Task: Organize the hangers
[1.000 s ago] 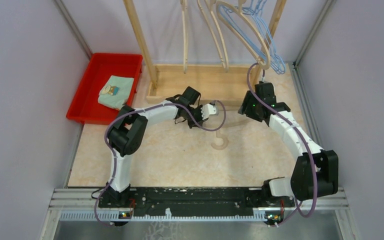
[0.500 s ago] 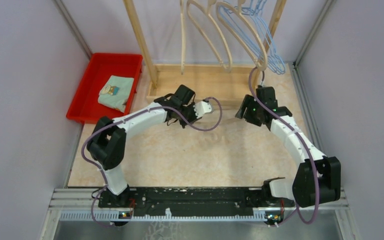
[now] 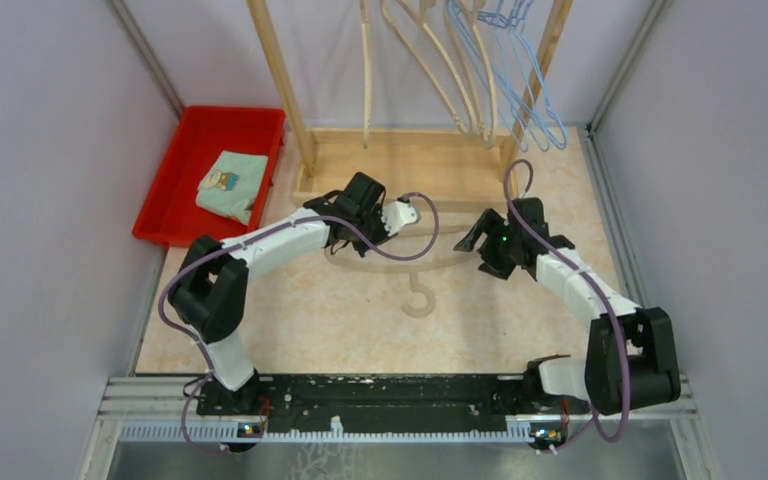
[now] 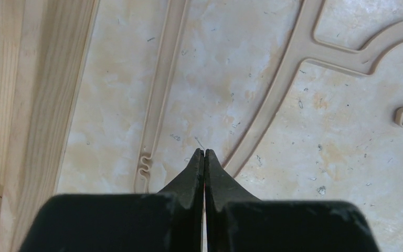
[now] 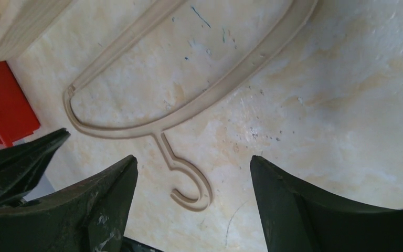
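Note:
A beige hanger [image 3: 400,262] lies flat on the table between my two grippers, its hook [image 3: 420,300] pointing toward the arm bases. My left gripper [image 3: 348,240] is shut and empty, its tip [image 4: 204,153] just above the table between the hanger's straight bar [image 4: 162,89] and curved arm [image 4: 273,105]. My right gripper [image 3: 477,245] is open and empty, hovering [image 5: 193,160] above the hanger's right end. Several beige hangers [image 3: 430,70] and light-blue wire hangers [image 3: 528,85] hang on the wooden rack at the back.
The rack's wooden base frame [image 3: 410,165] stands just behind the flat hanger and shows in the left wrist view [image 4: 36,105]. A red tray [image 3: 175,180] with a folded green cloth [image 3: 230,183] sits at the back left. Walls close both sides.
My right gripper has drawn back from the hanging hangers toward the near side and lowered. The hanging hangers have swung. The flat hanger has shifted a little left and nearer.

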Motion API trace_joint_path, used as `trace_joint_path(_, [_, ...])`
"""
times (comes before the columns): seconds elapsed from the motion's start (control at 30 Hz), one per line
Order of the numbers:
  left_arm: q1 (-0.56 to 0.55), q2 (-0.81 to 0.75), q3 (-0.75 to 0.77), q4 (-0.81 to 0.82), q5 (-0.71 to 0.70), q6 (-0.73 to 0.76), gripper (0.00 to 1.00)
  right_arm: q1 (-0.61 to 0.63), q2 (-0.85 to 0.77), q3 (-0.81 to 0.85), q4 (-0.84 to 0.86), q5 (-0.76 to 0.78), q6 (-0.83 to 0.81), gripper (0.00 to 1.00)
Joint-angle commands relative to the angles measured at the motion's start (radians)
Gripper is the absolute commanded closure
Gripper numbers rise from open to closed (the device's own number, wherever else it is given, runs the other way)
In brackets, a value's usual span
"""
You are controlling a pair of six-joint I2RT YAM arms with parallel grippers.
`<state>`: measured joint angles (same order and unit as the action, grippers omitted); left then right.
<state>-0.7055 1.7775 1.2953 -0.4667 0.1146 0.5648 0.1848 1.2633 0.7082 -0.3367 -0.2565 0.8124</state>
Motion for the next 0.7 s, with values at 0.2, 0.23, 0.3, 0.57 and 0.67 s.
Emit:
trace_joint_path(0.2, [0.003, -0.02, -0.005, 0.019, 0.01, -0.159, 0.97, 0.09, 0.083, 0.406, -0.259, 0.39, -0.292, 0.21])
trace_joint_path(0.23, [0.004, -0.016, -0.007, 0.021, 0.012, -0.198, 0.93, 0.1, 0.072, 0.402, -0.259, 0.405, -0.322, 0.21])
trace_joint_path(0.3, [0.005, -0.009, -0.019, 0.025, 0.03, -0.265, 0.76, 0.109, 0.049, 0.386, -0.241, 0.388, -0.393, 0.21])
trace_joint_path(0.57, [0.005, -0.06, -0.162, 0.154, 0.115, -0.493, 0.64, 0.115, 0.091, 0.354, -0.2, 0.25, -0.53, 0.21])
trace_joint_path(0.67, [0.003, -0.081, -0.208, 0.177, 0.112, -0.528, 0.63, 0.116, 0.121, 0.33, -0.193, 0.238, -0.49, 0.23])
